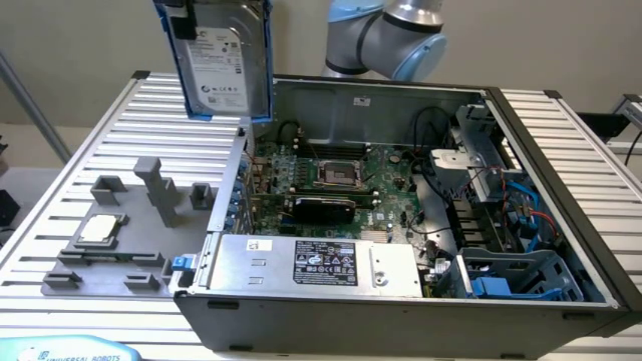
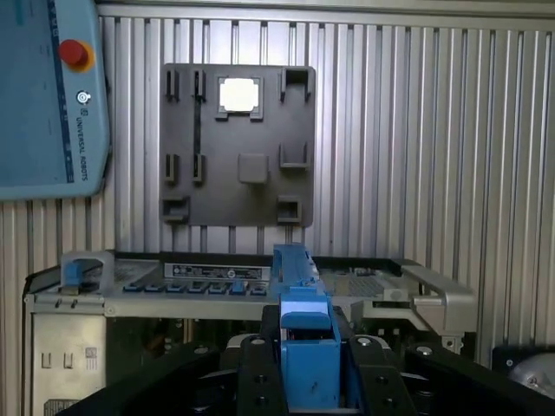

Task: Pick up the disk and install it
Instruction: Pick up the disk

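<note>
Over the open dark-grey metal computer case's (image 1: 401,320) wall, I am holding the flat silver-grey, blue-framed disk (image 1: 222,64) upright, long axis vertical; my black pincer (image 2: 310,368) is clamping its top edge, disk hanging below.

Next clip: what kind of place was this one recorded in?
Most likely a robotics lab bench for computer assembly: a ribbed aluminium table carries an open dark-grey desktop computer case with its green motherboard exposed, a grey plastic fixture plate lies beside it, and a grey-blue robot arm stands behind.
</note>
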